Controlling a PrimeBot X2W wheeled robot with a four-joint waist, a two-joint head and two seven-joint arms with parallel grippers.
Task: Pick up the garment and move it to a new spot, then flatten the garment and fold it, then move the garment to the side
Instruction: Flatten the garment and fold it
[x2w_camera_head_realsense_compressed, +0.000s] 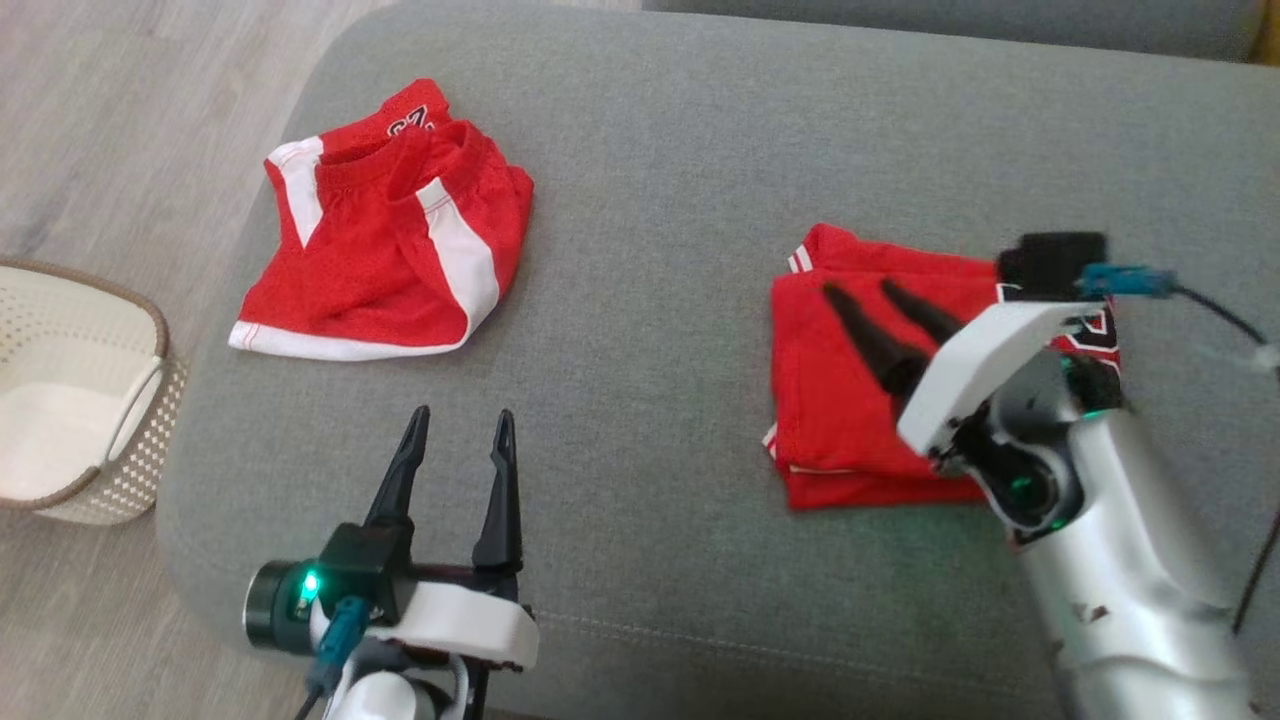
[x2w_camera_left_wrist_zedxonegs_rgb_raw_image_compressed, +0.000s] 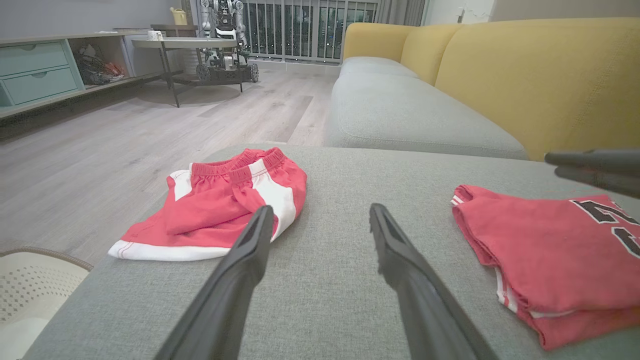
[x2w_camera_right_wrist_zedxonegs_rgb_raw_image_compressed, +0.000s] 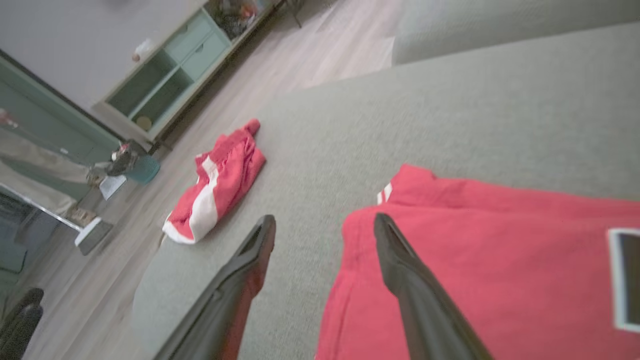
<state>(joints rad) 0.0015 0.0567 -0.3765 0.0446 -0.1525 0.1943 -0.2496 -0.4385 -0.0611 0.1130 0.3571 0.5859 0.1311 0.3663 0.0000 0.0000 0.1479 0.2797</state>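
Folded red jersey (x2w_camera_head_realsense_compressed: 835, 420) lies at right of grey sofa seat (x2w_camera_head_realsense_compressed: 650, 180), right gripper (x2w_camera_head_realsense_compressed: 858, 290) spread and empty over its left edge, left gripper (x2w_camera_head_realsense_compressed: 462, 415) likewise released near red shorts (x2w_camera_head_realsense_compressed: 380, 270); move-aside step, I judge, next needing a pinch through all layers.

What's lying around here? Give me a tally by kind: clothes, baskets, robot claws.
Red garments: 2, the shorts and the folded jersey
Basket: 1
Claws: 2, the left claw and the right claw
Total: 5
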